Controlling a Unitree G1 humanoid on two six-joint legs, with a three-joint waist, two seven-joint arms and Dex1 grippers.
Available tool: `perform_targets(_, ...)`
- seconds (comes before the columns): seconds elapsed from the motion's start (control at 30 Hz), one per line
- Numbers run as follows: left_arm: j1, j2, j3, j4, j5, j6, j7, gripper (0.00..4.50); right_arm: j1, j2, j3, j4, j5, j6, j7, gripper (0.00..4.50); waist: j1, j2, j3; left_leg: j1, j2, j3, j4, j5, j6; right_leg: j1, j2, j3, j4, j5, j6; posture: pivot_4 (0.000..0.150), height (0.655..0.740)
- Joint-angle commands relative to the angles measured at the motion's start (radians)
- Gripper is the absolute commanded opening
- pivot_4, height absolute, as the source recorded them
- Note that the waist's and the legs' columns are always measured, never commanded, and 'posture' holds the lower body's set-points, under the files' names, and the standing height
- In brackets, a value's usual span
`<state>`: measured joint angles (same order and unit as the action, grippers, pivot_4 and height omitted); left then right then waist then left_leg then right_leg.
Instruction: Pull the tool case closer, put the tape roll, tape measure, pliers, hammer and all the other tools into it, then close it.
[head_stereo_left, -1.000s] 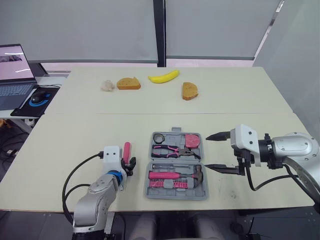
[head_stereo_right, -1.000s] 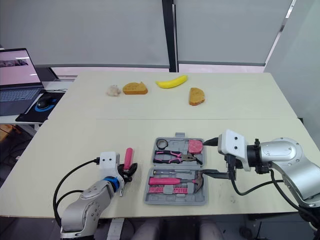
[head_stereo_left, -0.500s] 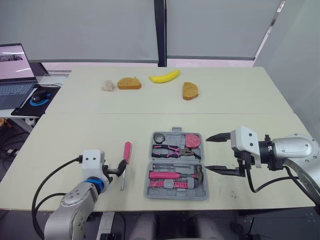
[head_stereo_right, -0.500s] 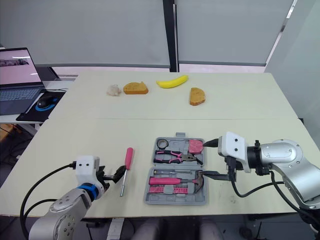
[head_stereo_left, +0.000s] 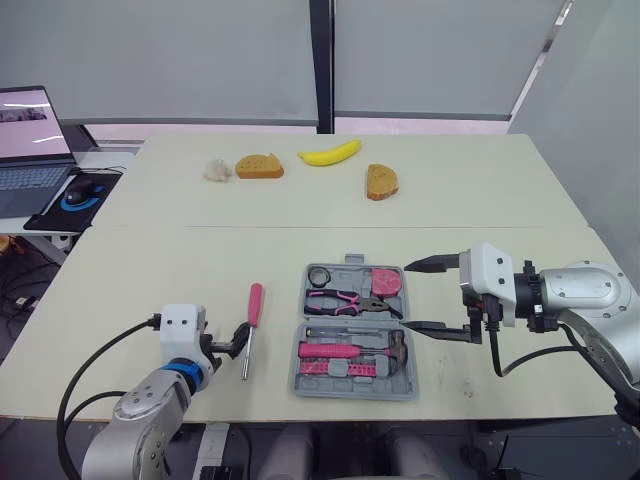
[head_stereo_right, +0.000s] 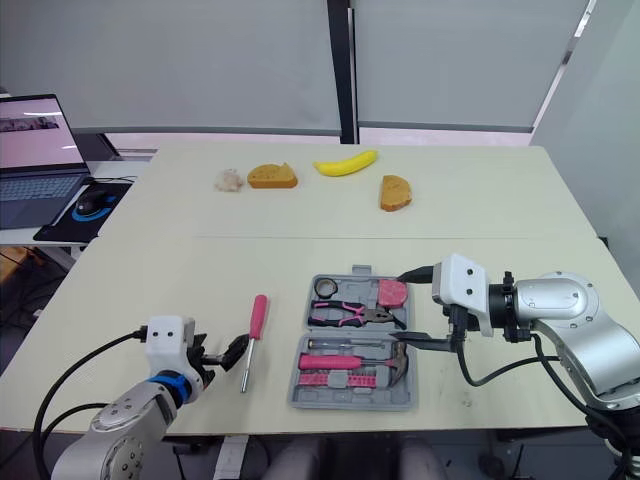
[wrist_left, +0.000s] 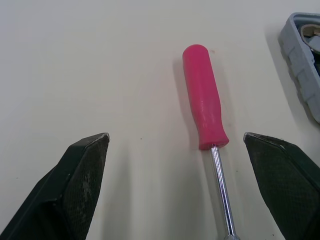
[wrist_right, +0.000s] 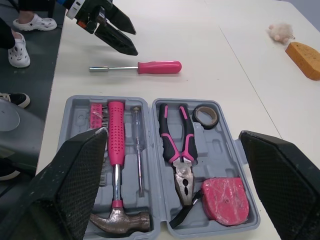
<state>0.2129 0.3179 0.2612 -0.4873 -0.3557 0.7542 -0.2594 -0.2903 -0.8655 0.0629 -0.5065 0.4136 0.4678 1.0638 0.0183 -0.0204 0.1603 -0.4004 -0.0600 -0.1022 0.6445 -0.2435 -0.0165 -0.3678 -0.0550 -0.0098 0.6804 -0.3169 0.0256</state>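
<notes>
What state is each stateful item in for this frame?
tool case: open, both halves lying flat
screwdriver: lying outside the case, not held
left pincer: open, empty
right pincer: open, empty
laptop: lid up, screen lit

My two head cameras sit high above the near edge of the table (head_stereo_left: 150, 260) and look forward and down, taking in the whole tabletop out to the banana (head_stereo_left: 329, 153) at the far side. They share almost the same scene (offset only a little sideways from each other). My left wrist camera hangs very close over the table, facing along my left gripper (wrist_left: 176, 136) at the pink screwdriver (wrist_left: 204, 110), with a corner of the tool case (wrist_left: 305, 65) alongside. My right wrist camera looks from the right, farther back, across the open tool case toward the screwdriver, which both wrist views share.
</notes>
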Motion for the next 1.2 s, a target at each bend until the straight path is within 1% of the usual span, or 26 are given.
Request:
perform_targets(0.03,-0.013,0.017,0.020,-0.023,-0.015,-0.046,-0.026,4.48,-0.014,0.013,0.001,-0.015,-0.007,-0.025,-0.010,4.50,0.000,0.000,0.000,0.000,0.000,0.000,0.000,0.000,0.000,0.000,0.000,0.000,0.000,0.000,0.000,0.150,0.7361)
perform_targets(0.23,-0.029,0.025,0.056,-0.002,-0.006,-0.111,-0.029,4.48,-0.006,0.031,0.012,-0.019,-0.017,-0.034,-0.015,4.50,0.000,0.000,0.000,0.000,0.000,0.000,0.000,0.000,0.000,0.000,0.000,0.000,0.000,0.000,0.000,0.150,0.7361)
perform_targets(0.47,-0.081,0.050,0.095,0.042,-0.031,-0.209,-0.088,4.48,-0.020,0.043,0.029,-0.006,-0.025,-0.045,-0.013,4.50,0.002,0.000,0.000,0.000,0.000,0.000,0.000,0.000,0.000,0.000,0.000,0.000,0.000,0.000,0.000,0.150,0.7361)
perform_targets(0.73,-0.106,0.080,0.094,0.062,-0.047,-0.233,-0.118,4.48,-0.010,0.035,0.015,-0.005,-0.031,-0.059,0.002,4.50,0.001,0.000,0.000,0.000,0.000,0.000,0.000,0.000,0.000,0.000,0.000,0.000,0.000,0.000,0.000,0.150,0.7361)
perform_targets(0.9,-0.126,0.126,0.098,0.093,-0.044,-0.251,-0.149,4.48,-0.012,0.033,0.013,-0.009,-0.029,-0.067,0.010,4.50,0.001,0.000,0.001,0.000,0.000,0.000,0.000,0.000,0.000,0.000,0.000,0.000,0.000,0.000,0.000,0.150,0.7361)
perform_targets(1.1,-0.157,0.179,0.091,0.122,-0.044,-0.262,-0.191,4.48,0.022,0.036,0.006,-0.031,-0.026,-0.056,-0.009,4.50,0.002,0.000,0.001,0.000,0.000,0.000,0.000,0.000,0.000,0.000,0.000,0.000,0.000,0.000,0.000,0.150,0.7361)
perform_targets(1.2,-0.174,0.197,0.085,0.132,-0.043,-0.259,-0.206,4.48,0.026,0.060,0.001,-0.035,-0.028,-0.067,-0.037,4.50,0.001,0.000,0.001,0.000,0.000,0.000,0.000,0.000,0.000,-0.001,0.000,0.000,0.000,0.000,0.000,0.150,0.7361)
